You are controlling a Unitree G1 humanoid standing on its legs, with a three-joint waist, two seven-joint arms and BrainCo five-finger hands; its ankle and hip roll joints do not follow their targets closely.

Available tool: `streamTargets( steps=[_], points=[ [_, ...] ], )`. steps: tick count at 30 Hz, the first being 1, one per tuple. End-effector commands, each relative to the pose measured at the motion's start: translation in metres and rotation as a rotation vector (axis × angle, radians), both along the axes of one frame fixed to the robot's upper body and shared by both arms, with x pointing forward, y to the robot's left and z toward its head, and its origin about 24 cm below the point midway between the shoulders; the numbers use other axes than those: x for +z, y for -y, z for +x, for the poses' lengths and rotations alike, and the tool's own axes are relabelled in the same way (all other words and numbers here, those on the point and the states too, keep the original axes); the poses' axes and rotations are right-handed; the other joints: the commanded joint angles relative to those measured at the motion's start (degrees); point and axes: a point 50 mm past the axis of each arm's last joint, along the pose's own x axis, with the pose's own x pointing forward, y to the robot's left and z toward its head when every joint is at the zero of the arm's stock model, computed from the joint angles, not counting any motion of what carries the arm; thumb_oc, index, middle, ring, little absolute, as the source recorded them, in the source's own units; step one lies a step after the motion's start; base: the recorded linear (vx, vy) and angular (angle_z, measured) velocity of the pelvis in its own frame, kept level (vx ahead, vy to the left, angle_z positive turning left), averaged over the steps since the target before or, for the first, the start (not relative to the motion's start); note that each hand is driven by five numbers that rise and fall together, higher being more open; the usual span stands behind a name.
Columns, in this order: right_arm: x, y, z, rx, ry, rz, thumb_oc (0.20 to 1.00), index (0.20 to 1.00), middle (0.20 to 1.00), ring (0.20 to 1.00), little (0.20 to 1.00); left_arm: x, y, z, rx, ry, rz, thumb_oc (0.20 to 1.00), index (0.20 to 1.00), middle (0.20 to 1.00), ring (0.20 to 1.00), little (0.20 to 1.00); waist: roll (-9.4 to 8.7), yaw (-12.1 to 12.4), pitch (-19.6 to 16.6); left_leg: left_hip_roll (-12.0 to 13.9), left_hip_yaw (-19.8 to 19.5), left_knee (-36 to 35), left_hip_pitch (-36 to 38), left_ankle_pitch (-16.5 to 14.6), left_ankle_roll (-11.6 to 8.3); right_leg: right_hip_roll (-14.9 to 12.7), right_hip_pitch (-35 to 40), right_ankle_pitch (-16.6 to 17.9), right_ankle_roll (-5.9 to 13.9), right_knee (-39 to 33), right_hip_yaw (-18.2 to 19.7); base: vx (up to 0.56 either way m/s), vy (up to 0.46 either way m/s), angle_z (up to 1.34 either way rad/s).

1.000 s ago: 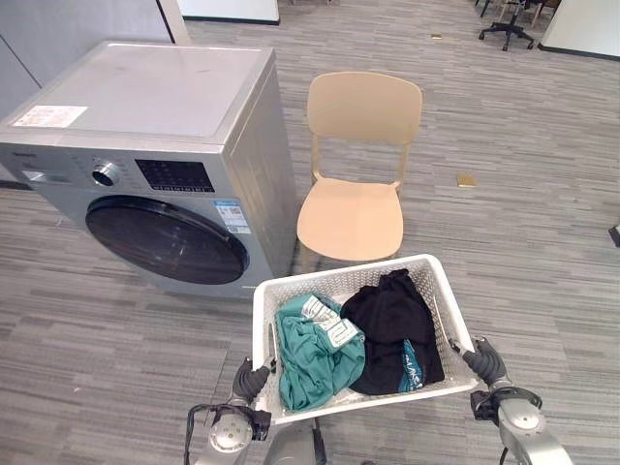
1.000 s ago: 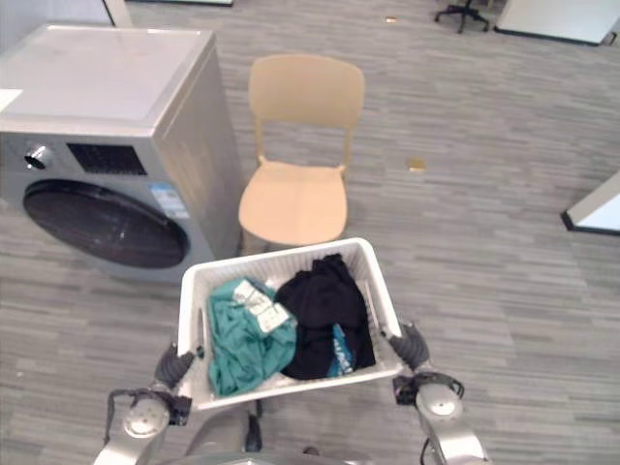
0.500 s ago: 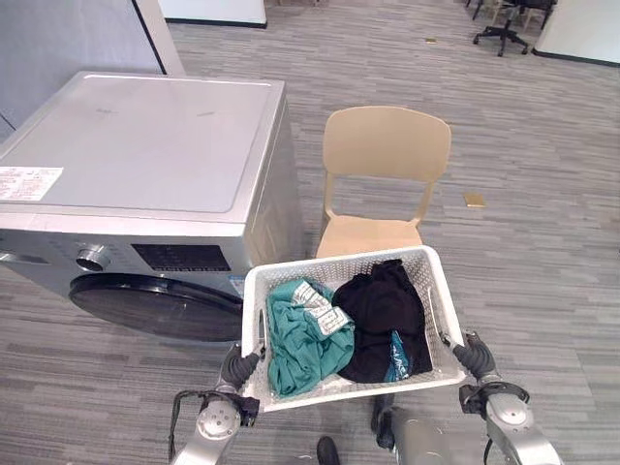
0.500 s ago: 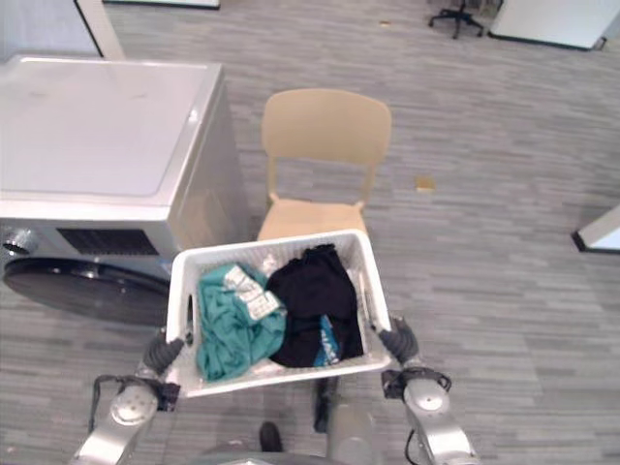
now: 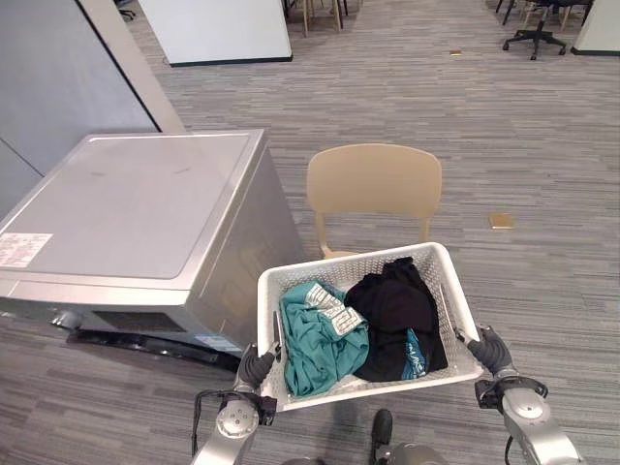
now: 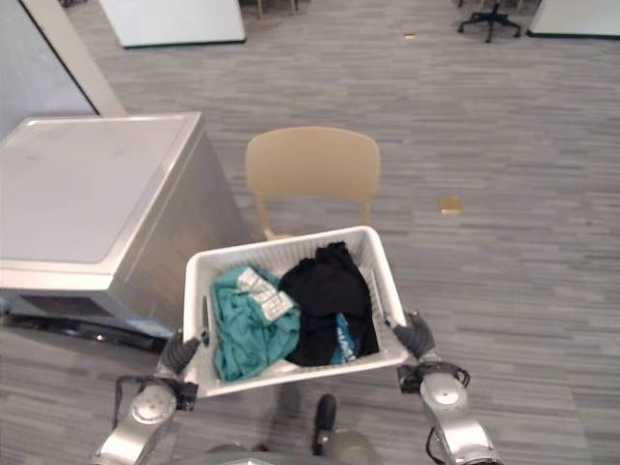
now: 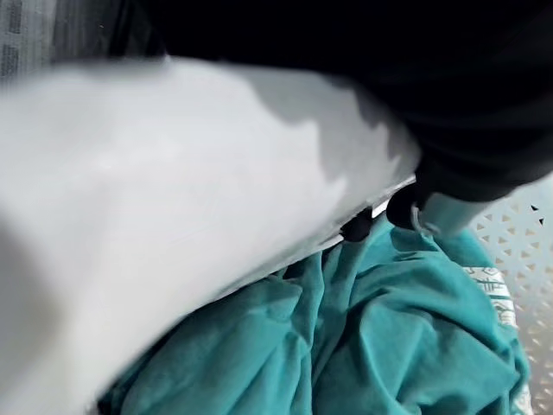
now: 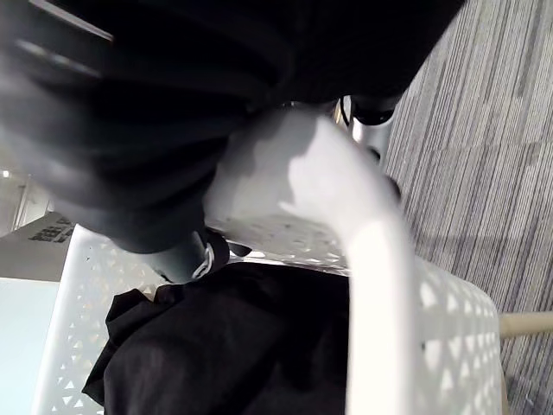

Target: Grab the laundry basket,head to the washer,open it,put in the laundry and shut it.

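Left eye view: the white laundry basket (image 5: pixel 360 271) is held up off the floor by both hands, one at each short end. The left hand (image 5: pixel 254 369) is seen at about 7 o'clock, and its fingers are curled round the basket's left rim. The right hand (image 5: pixel 490 353) is seen at about 5 o'clock, and its fingers are curled round the right rim. In the left wrist view, a dark-tipped finger is hooked over the white rim, just above the teal cloth. In the right wrist view, the rim is gripped the same way, with the black cloth right below it.

Two pieces of laundry are counted in the basket: one teal garment (image 5: pixel 318 341) on the left and one black garment (image 5: pixel 394 312) on the right. They are touching in the middle. One silver washer (image 5: pixel 136 218) is seen at about 9 o'clock, and its door is shut. One tan chair (image 5: pixel 374 186) is seen at 12 o'clock, just beyond the basket and beside the washer. One small tan tile (image 5: pixel 500 221) lies on the floor at about 2 o'clock. One black office chair (image 5: pixel 535 34) is far off at 1 o'clock.

Since the earlier pictures, the whole scene has shifted. More of the washer's top is seen now and less of its front. The basket is still held the same way.
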Motion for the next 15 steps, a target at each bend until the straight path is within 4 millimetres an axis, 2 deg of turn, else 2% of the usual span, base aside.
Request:
streamTargets(
  steps=[1, 5, 11, 15],
  points=[
    [0.021, -0.012, 0.018, 0.055, 0.143, 0.054, 0.200, 0.200, 0.200, 0.200, 0.200, 0.042, 0.008, 0.043, -0.028, 0.252, -0.066, 0.200, 0.200, 0.200, 0.200, 0.200, 0.74, -0.9, -0.3, -0.9, -1.1, -2.5, -1.0, 3.9, 0.36, -3.5, 2.6, -9.4, 6.41, 1.1, 2.0, 0.02, 0.101, -0.21],
    [0.013, -0.019, 0.024, 0.065, 0.115, 0.027, 0.200, 0.200, 0.200, 0.200, 0.200, 0.041, 0.004, 0.045, -0.038, 0.249, -0.018, 0.200, 0.200, 0.200, 0.200, 0.200, 0.57, -0.7, -0.2, -1.3, -0.2, -5.2, -0.8, 4.8, 0.99, -3.4, 0.6, -8.5, 6.92, 1.5, 3.8, 0.00, 0.092, -0.19],
    [0.001, -0.040, 0.041, 0.075, 0.073, 0.073, 0.200, 0.200, 0.200, 0.200, 0.200, 0.044, 0.004, 0.062, -0.041, 0.270, 0.036, 0.200, 0.200, 0.200, 0.200, 0.200, -0.35, 0.1, 1.2, -1.1, 1.0, -6.5, -4.0, 5.7, 1.58, -3.7, -4.9, -6.9, 7.63, 2.1, 5.5, -0.11, 0.049, -0.16],
    [0.010, -0.066, 0.076, 0.112, 0.102, 0.065, 0.200, 0.200, 0.200, 0.200, 0.200, 0.059, 0.011, 0.095, -0.008, 0.339, 0.079, 0.200, 0.200, 0.200, 0.200, 0.200, -1.21, 1.1, 3.2, -1.7, 0.8, -6.7, -11.6, 7.8, 1.91, -4.7, -13.1, -4.0, 8.12, 2.2, 6.1, -0.20, 0.038, -0.07]
  ],
)
